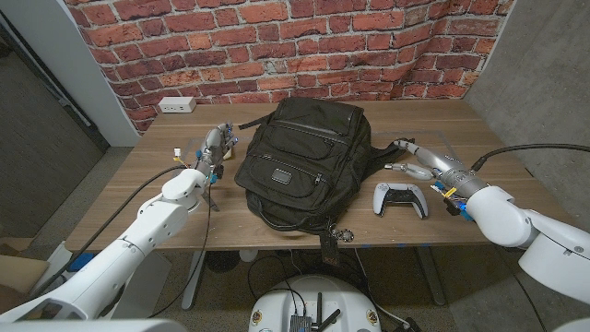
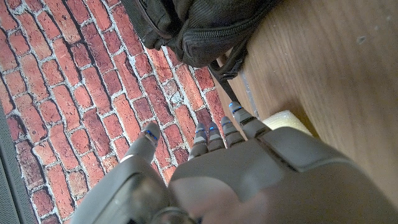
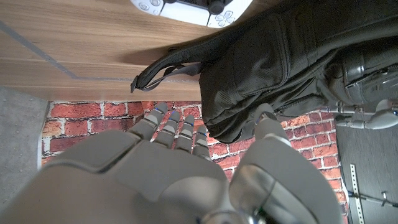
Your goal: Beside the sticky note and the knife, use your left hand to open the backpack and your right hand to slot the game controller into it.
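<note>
A: So, where do we stand?

B: At the very start, as we read it. The backpack (image 1: 302, 164) lies in the middle of the wooden table (image 1: 433, 120), and as far as we can see its zips are closed; no opening shows on the face turned up to us. The game controller (image 1: 400, 199) sits on the table just beside the bag, on our right, and nothing holds it.

A: And our hands?

B: Our left hand (image 1: 213, 148) is near the bag's left edge, apart from it, fingers spread and holding nothing. In the left wrist view a pale yellow pad shows by the hand (image 2: 249, 168); we take it for the sticky note (image 2: 287, 118). Our right hand (image 1: 415, 159) hangs beyond the controller, by the bag's right side, fingers apart and empty too; the right wrist view shows its fingers (image 3: 163, 121) close to a loose strap (image 3: 163, 65).

A: So what is left?

B: Everything: opening the bag with the left, picking up the controller with the right, slotting it in.

A: How does the bag look?

B: Black, soft, fairly full, lying on its back with a front pocket and a dangling zip pull at the near edge. The controller is white with black sticks. We cannot make out the knife.
</note>
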Controlling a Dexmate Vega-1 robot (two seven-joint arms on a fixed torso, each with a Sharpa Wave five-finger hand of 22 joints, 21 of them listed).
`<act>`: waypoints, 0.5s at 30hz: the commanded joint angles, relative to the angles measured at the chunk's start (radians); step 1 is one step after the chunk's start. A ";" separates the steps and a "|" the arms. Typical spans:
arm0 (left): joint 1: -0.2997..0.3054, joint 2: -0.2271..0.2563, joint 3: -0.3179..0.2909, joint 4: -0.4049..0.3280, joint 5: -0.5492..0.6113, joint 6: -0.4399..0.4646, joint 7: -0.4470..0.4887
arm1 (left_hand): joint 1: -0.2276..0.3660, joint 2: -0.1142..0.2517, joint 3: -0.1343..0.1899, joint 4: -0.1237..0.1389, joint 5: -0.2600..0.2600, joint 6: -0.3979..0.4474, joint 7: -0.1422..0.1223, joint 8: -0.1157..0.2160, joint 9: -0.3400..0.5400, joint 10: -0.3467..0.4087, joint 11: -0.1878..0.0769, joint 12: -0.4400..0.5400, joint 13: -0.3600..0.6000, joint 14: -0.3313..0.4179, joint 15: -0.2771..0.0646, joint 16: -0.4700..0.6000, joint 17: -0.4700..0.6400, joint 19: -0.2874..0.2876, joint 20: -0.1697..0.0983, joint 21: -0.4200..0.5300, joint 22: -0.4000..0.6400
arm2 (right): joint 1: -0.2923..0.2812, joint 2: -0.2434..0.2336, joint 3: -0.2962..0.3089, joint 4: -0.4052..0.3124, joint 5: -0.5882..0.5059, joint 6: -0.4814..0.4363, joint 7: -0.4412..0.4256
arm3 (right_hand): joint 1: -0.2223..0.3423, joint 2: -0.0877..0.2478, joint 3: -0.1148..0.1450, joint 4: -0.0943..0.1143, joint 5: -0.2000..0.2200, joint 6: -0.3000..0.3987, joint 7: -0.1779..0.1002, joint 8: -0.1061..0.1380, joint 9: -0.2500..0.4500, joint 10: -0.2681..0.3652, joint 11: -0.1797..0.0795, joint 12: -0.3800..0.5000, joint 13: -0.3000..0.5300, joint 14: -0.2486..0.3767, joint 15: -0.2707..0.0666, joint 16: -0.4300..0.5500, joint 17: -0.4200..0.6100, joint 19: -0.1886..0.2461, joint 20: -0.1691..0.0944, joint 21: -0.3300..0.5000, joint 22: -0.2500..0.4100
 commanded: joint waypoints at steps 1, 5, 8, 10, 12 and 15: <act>0.029 0.004 -0.006 -0.030 0.000 0.001 0.010 | -0.006 0.051 0.009 0.002 0.001 0.009 0.001 0.003 0.001 0.013 0.000 0.004 0.005 0.007 -0.002 0.003 0.005 0.005 -0.018 0.005 0.005 | 0.014 -0.073 -0.007 -0.049 -0.119 -0.168 0.192 | 0.029 -0.010 0.011 0.001 0.009 -0.008 0.004 0.009 0.004 0.005 0.008 0.006 0.005 0.008 0.003 0.005 -0.003 0.003 0.013 0.003 0.003; 0.030 0.005 -0.006 -0.034 0.000 0.006 0.014 | -0.007 0.051 0.010 0.002 0.001 0.010 0.002 0.004 0.001 0.013 -0.002 0.004 0.005 0.008 -0.002 0.003 0.005 0.005 -0.018 0.005 0.005 | 0.026 -0.106 -0.024 -0.063 -0.143 -0.209 0.226 | 0.044 -0.019 0.014 0.001 0.011 -0.010 0.005 0.011 0.005 0.003 0.007 0.006 0.006 0.001 0.007 0.003 -0.006 0.003 0.016 0.002 0.003; 0.030 0.005 -0.006 -0.035 0.000 0.007 0.015 | -0.007 0.051 0.010 0.002 0.001 0.011 0.002 0.004 0.001 0.013 -0.001 0.003 0.005 0.009 -0.003 0.003 0.005 0.005 -0.018 0.005 0.005 | 0.039 -0.128 -0.040 -0.071 -0.155 -0.236 0.247 | 0.057 -0.026 0.017 0.001 0.012 -0.013 0.007 0.011 0.005 -0.002 0.006 0.006 0.006 -0.006 0.009 0.001 -0.008 0.003 0.019 0.002 0.003; 0.030 0.005 -0.006 -0.036 -0.001 0.009 0.015 | -0.008 0.051 0.010 0.002 0.001 0.011 0.001 0.004 0.001 0.013 -0.001 0.003 0.005 0.009 -0.003 0.003 0.005 0.006 -0.018 0.005 0.005 | 0.047 -0.143 -0.051 -0.076 -0.159 -0.252 0.260 | 0.069 -0.033 0.019 0.001 0.013 -0.022 0.007 0.010 0.006 -0.007 0.007 0.005 0.007 -0.012 0.013 -0.001 -0.010 0.003 0.023 0.002 0.003; 0.029 0.008 -0.006 -0.040 -0.001 0.015 0.018 | -0.008 0.051 0.011 0.002 0.001 0.011 0.001 0.004 0.001 0.013 -0.002 0.003 0.005 0.009 -0.002 0.002 0.005 0.006 -0.017 0.005 0.005 | 0.066 -0.166 -0.073 -0.081 -0.164 -0.273 0.278 | 0.080 -0.038 0.022 0.001 0.014 -0.028 0.006 0.010 0.006 -0.012 0.007 0.004 0.008 -0.015 0.020 -0.001 -0.012 0.002 0.027 0.001 0.003; 0.028 0.008 -0.007 -0.040 -0.001 0.015 0.017 | -0.008 0.051 0.011 0.002 0.001 0.011 0.001 0.003 0.001 0.013 -0.001 0.003 0.005 0.010 -0.002 0.002 0.005 0.006 -0.017 0.005 0.005 | 0.088 -0.190 -0.096 -0.086 -0.160 -0.298 0.298 | 0.104 -0.051 0.027 0.002 0.015 -0.051 0.006 0.006 0.007 -0.023 0.010 0.003 0.009 -0.023 0.027 -0.002 -0.015 0.001 0.037 0.000 0.003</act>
